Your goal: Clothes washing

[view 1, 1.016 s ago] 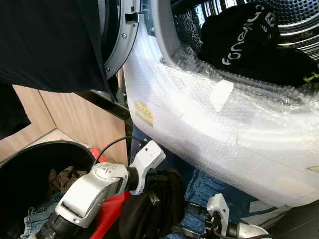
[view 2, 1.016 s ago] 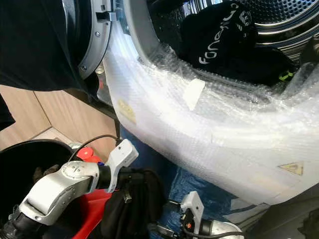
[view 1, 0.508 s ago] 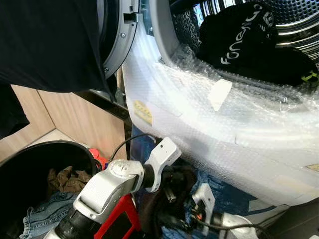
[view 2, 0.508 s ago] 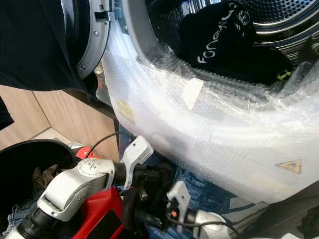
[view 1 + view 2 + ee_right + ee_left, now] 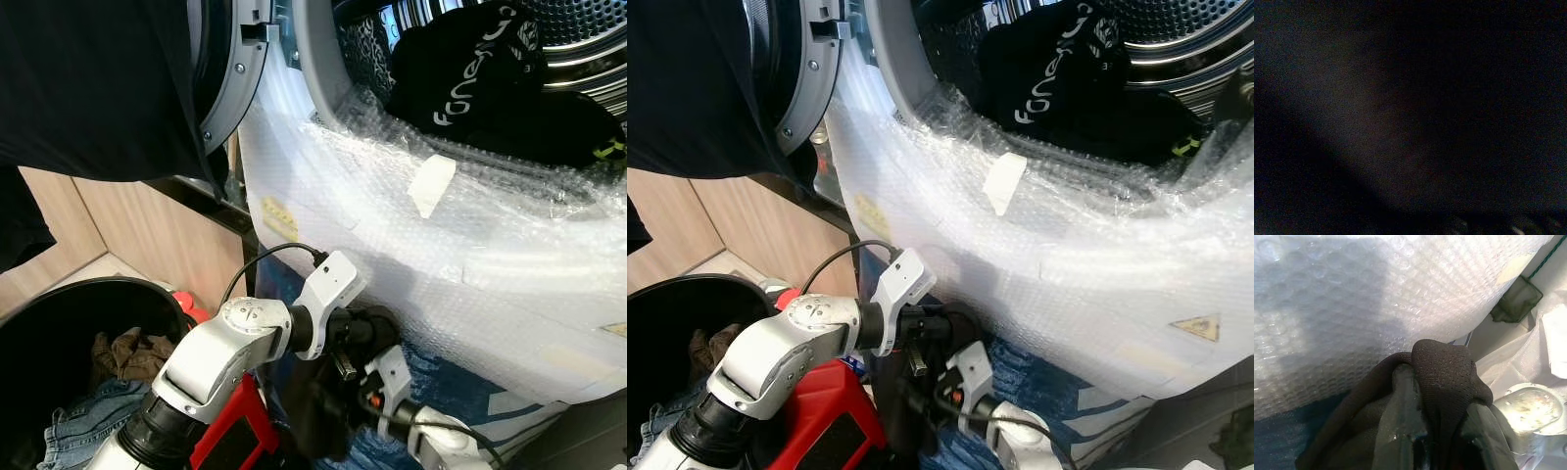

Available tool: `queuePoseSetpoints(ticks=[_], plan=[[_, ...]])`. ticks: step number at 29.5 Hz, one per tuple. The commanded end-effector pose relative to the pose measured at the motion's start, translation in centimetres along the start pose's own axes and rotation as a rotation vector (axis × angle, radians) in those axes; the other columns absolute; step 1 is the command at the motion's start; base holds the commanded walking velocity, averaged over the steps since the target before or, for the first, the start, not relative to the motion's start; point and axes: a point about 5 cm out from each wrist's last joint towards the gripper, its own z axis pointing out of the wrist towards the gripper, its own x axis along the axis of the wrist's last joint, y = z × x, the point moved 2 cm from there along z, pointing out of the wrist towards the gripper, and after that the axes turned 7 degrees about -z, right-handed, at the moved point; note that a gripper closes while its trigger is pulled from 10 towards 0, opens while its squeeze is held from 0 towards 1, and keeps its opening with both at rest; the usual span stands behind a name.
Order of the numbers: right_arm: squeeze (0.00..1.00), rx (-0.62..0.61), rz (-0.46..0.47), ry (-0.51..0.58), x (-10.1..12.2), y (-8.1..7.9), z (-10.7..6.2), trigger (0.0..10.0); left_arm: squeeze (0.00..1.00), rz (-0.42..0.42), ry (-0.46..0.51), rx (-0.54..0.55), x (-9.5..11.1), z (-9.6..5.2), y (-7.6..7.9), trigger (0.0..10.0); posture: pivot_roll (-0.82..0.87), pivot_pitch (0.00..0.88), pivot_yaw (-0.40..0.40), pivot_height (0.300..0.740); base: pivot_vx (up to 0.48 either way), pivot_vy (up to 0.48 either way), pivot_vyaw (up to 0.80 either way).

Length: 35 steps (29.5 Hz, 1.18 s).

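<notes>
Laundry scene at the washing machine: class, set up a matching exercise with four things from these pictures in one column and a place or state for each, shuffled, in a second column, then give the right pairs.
Things:
1. black garment with white lettering
2. dark mesh cloth
3. blue denim jeans
4. clear bubble wrap

Places or states:
A. lying in the black round bin
B. covering the washer's front
C. inside the steel drum
D. pinched in the left hand

Pairs: 1-C, 2-D, 3-A, 4-B
</notes>
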Motion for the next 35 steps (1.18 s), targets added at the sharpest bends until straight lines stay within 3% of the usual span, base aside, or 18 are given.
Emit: queuePoseSetpoints(ticks=[1,10,12,18,24,35], plan=[[0.00,-0.111,0.073,0.038,0.5,1.3,0.0,10.0,0.00,0.025,0.031,0.002,1.1,-0.1,0.0,0.0,0.12,0.100,-0.058,0.740,0.000,0.000,0.00],[0.00,-0.094,0.105,0.071,0.9,1.0,0.3,10.0,0.00,0.029,0.034,0.007,1.3,0.0,-0.1,0.0,0.13,0.092,-0.060,0.740,0.000,0.000,0.00],[0.00,-0.097,0.087,0.064,0.6,1.1,0.2,0.2,0.00,0.032,0.035,0.009,1.3,-0.1,-0.1,0.0,0.13,0.084,-0.062,0.740,0.000,0.000,0.00],[0.00,-0.058,0.034,0.039,0.1,1.1,-0.3,0.0,0.00,0.037,0.027,0.002,1.1,-0.1,0.1,0.0,0.13,0.073,-0.064,0.740,0.000,0.000,0.00],[0.00,0.037,-0.014,0.056,0.3,-0.3,0.0,0.0,0.00,0.042,0.025,-0.019,1.0,0.0,0.6,0.0,0.13,0.051,-0.064,0.740,0.000,0.000,0.00],[0.00,0.087,-0.010,0.076,0.2,-1.4,0.1,0.0,0.00,0.051,0.028,-0.032,1.2,0.2,0.9,0.0,0.13,0.042,-0.055,0.740,0.000,0.000,0.00]])
